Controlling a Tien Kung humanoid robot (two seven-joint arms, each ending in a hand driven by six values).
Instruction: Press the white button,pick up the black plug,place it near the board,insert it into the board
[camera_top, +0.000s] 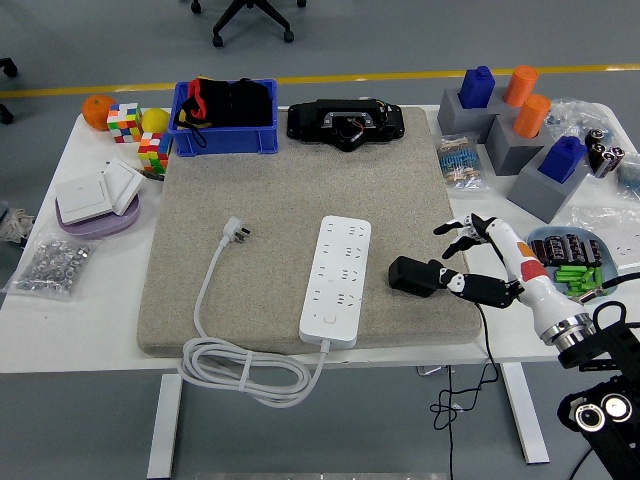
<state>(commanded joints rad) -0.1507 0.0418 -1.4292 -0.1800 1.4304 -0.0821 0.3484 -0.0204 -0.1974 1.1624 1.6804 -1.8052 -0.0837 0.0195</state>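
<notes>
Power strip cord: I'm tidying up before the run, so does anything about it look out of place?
Yes. The power strip lies straight on the mat, but its white cord coils loosely over the table's near edge, hanging off. Its own plug lies unplugged on the mat.

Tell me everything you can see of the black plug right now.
The black plug is a boxy, matte black adapter that looks plastic, held up above the grey mat near its right edge, just right of the white power strip and apart from it. No prongs are visible from this angle. A thin black cord runs from its side of the table over the near edge and hangs below. The right hand holds its right end with the lower fingers, upper fingers spread.
</notes>
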